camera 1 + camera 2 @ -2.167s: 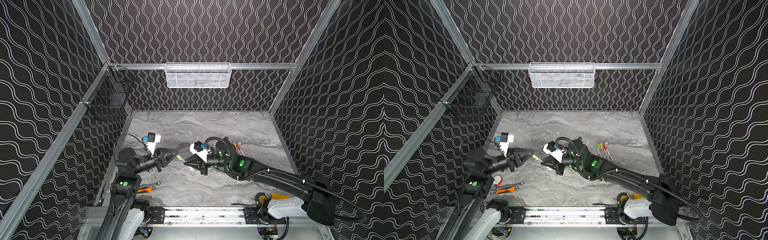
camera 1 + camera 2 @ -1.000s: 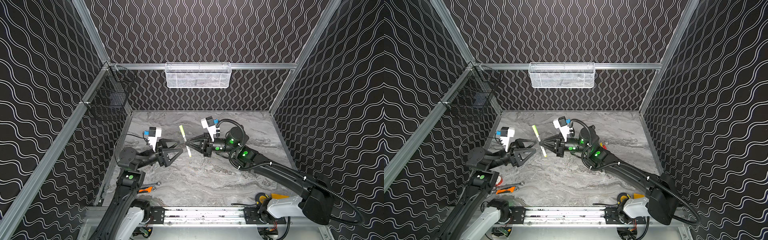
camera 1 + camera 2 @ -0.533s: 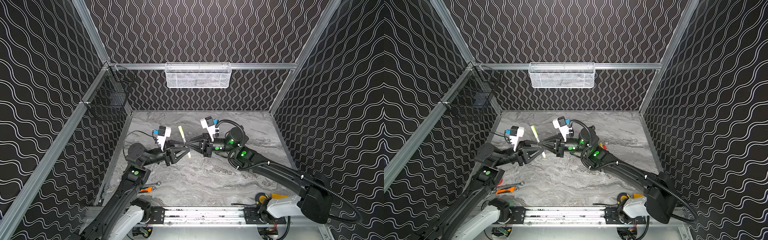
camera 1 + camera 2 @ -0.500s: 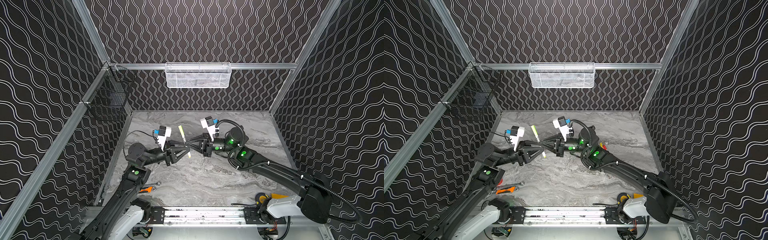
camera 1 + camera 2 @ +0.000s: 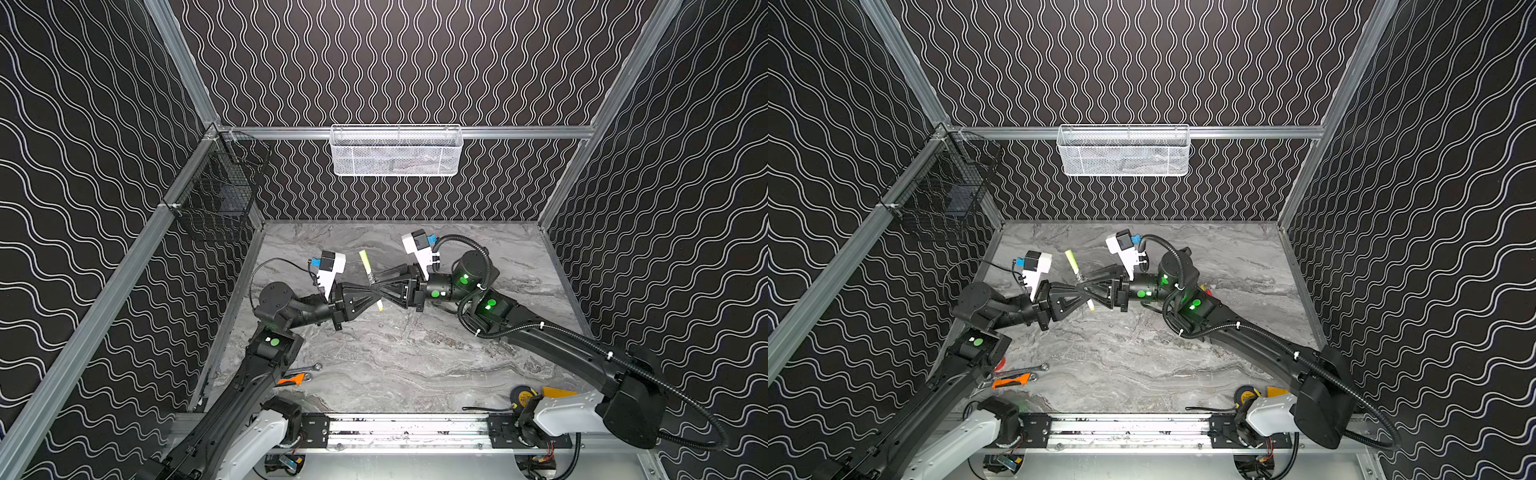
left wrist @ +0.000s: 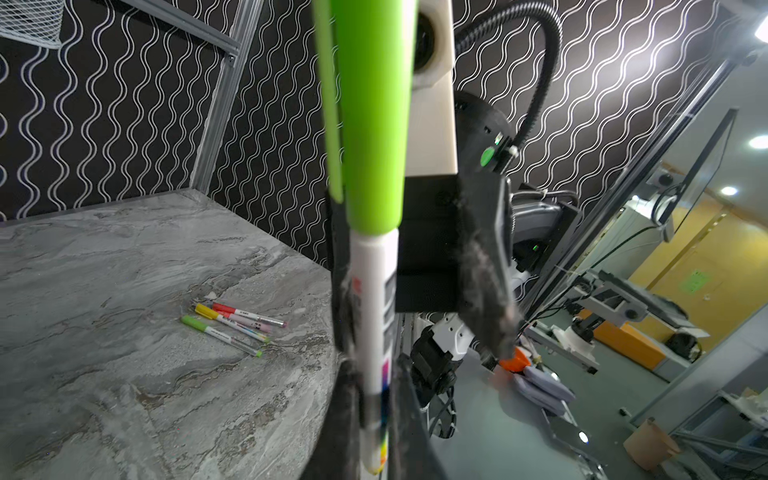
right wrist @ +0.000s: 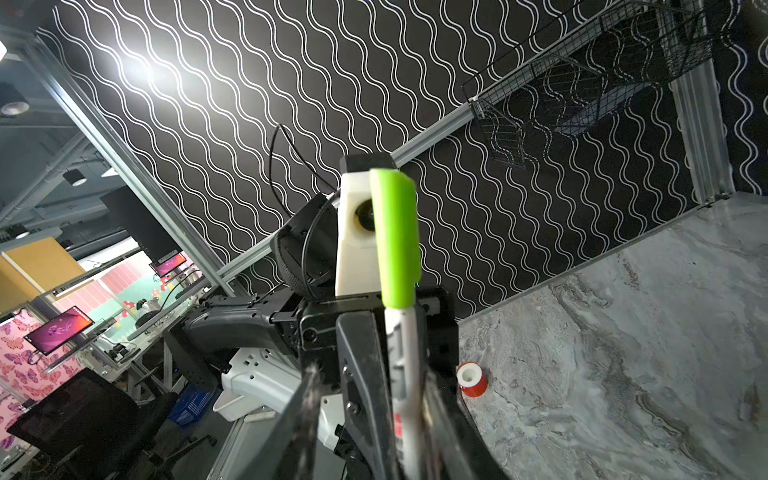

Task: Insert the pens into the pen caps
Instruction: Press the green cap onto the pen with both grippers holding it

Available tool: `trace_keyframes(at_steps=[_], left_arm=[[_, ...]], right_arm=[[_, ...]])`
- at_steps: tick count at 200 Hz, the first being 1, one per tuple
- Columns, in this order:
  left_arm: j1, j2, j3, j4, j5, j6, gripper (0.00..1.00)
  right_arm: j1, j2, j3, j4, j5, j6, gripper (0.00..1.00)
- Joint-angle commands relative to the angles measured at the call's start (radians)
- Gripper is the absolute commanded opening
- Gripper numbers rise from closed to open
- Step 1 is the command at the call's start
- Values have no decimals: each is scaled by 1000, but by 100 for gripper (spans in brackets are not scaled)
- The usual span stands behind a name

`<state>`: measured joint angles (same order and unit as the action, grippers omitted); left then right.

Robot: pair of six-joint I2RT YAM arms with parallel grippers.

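The left gripper clamps a white pen wearing a green cap, held in the air above mid-desk, while the right gripper stands parted around the same barrel. The left wrist view alone plainly shows spare pens lying on open marble. The barrel's print is too blurred to read.

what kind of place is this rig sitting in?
Likely a robot data-collection cell inside a lab or office. A booth of aluminium rails and patterned walls encloses a marble-look tabletop; past the open side, the right wrist view shows monitors and an office chair.
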<state>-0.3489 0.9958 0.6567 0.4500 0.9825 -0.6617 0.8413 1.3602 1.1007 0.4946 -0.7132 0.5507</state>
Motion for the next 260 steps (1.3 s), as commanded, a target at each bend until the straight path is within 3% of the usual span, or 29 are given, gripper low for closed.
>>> trace_keyframes(at_steps=[1,20,40,87,121,161,223,260], left_arm=[[-1,3,19,-142,-28,79,0],[-10,0,42,-246,-53,142,0],[-32,-2,74,-365,-114,217,0],[-80,24,113,-502,-243,305,0],[-114,27,126,-572,-326,345,0],[-128,30,132,-599,-389,358,0],[-130,39,139,-588,-409,356,0],[-129,34,136,-583,-403,355,0]], right_arm=[[-16,-16,54,-116,0,-83,51],[-33,-12,112,-229,33,-129,54],[-33,14,209,-415,148,-211,56],[-33,110,386,-660,305,-302,53],[-33,145,428,-711,340,-320,48],[-31,159,430,-723,320,-315,31],[-18,151,387,-717,286,-296,23],[-10,151,380,-713,269,-302,11]])
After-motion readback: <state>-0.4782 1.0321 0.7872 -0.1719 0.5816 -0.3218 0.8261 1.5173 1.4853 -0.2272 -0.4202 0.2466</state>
